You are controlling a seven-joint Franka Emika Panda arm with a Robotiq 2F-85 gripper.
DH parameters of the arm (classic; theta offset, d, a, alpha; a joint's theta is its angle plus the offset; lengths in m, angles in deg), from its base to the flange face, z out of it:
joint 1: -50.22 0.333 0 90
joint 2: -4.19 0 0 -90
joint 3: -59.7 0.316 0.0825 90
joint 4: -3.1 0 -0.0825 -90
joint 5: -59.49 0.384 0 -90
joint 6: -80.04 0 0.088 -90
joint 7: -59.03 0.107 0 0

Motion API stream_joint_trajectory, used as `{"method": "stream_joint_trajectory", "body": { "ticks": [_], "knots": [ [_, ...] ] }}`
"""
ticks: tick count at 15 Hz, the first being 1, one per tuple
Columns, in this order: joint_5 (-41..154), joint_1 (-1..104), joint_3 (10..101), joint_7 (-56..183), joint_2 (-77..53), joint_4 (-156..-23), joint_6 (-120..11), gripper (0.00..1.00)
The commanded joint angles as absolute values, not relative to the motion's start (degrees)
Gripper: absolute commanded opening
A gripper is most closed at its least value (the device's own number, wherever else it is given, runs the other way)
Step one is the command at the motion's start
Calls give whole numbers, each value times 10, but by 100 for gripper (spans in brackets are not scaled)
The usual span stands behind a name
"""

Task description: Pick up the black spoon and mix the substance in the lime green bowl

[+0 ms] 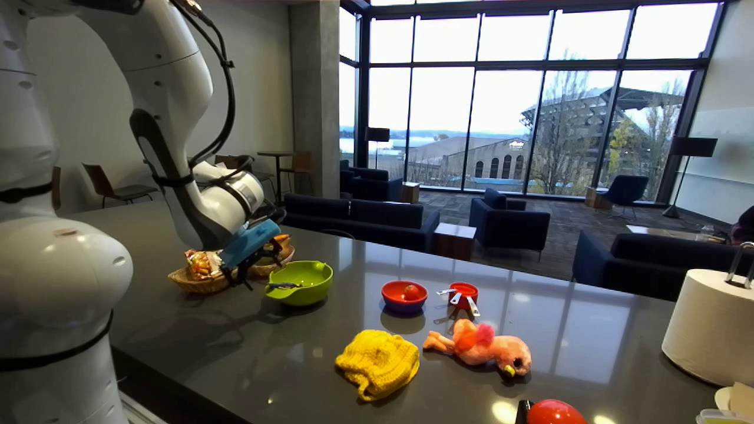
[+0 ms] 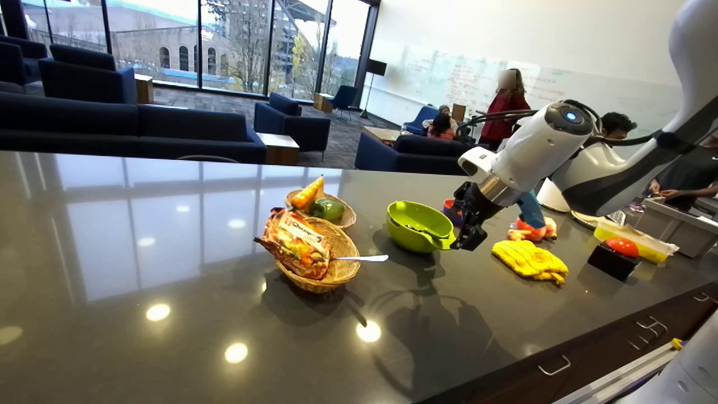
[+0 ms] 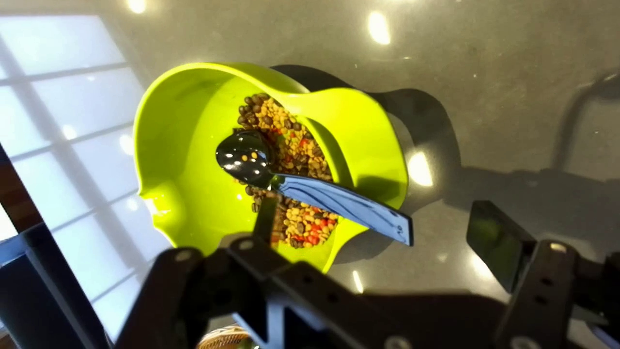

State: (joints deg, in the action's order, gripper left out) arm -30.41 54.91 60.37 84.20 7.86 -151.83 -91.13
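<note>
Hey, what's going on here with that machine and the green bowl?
A robot arm has its gripper open near the lime green bowl, holding nothing. The black spoon lies in the bowl, jutting past the rim, along with dark, yellow and red bits. The job is to stir those; the spoon is not yet picked up.

Yellow knit cloth (image 1: 379, 364) beside plush flamingo (image 1: 484, 351), measuring cups (image 1: 463, 292) near red-purple bowl (image 1: 404, 307), printed bag (image 2: 301, 244) in wicker basket (image 2: 341, 272).

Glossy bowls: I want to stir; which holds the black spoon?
The round lime green plastic bowl: the black spoon rests in it; the red-purple bowl shows none.
</note>
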Motion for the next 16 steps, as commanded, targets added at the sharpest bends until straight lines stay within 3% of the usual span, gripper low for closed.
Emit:
{"method": "stream_joint_trajectory", "body": {
  "ticks": [1,16],
  "knots": [
    [-327,552,608,867,63,-1498,-906,100],
    [-333,551,605,869,8,-1456,-910,100]
  ]
}}
